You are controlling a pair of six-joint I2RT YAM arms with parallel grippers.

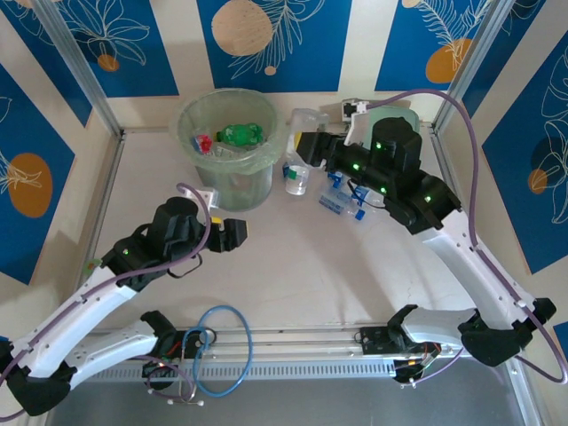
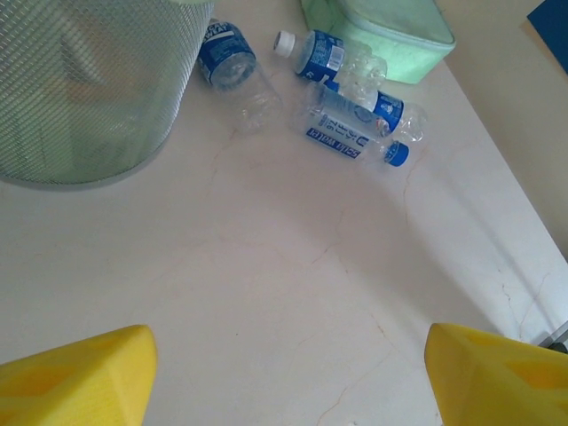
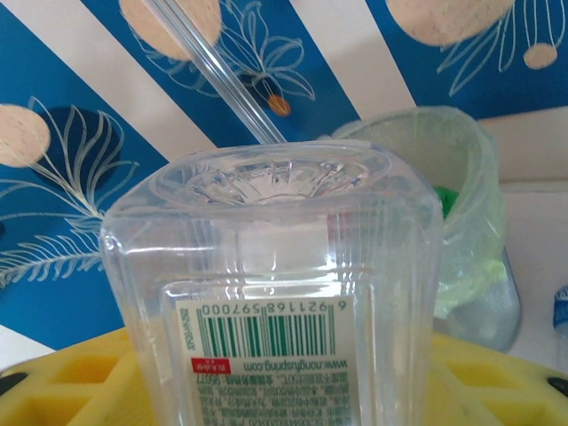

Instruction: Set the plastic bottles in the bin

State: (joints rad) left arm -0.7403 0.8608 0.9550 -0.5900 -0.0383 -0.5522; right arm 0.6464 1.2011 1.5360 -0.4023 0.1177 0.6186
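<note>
The right pincer point(image 1: 303, 142) is clamping a clear, square-shouldered plastic bottle point(image 3: 275, 293) with a ribbed base and a white barcode label, holding it about level with the rim of the round translucent pale green plastic bin point(image 1: 235, 186), just to the bin's right. A thin bag liner point(image 3: 461, 257) is draping crinkled over that rim. Inside the bin, a green-tinted plastic bottle point(image 1: 241, 135) is lying among other clear ones, beside a small red item point(image 1: 202, 142).

The left pincer point(image 2: 284, 342) is hanging in front of the bin with its blunt yellow fingers point(image 2: 80, 373) standing wide apart and gripping nothing.

Several clear crumpled plastic bottles with blue labels point(image 2: 355, 124) are lying on their sides on the pale veined worktop point(image 2: 293, 266), one touching the bin's mesh-textured wall and the others clustered just beside a mint green soft square case point(image 2: 382, 35). A broad bare stretch of worktop is lying open between the left pincer and these bottles, while the worktop's right edge is running close past the cluster.
</note>
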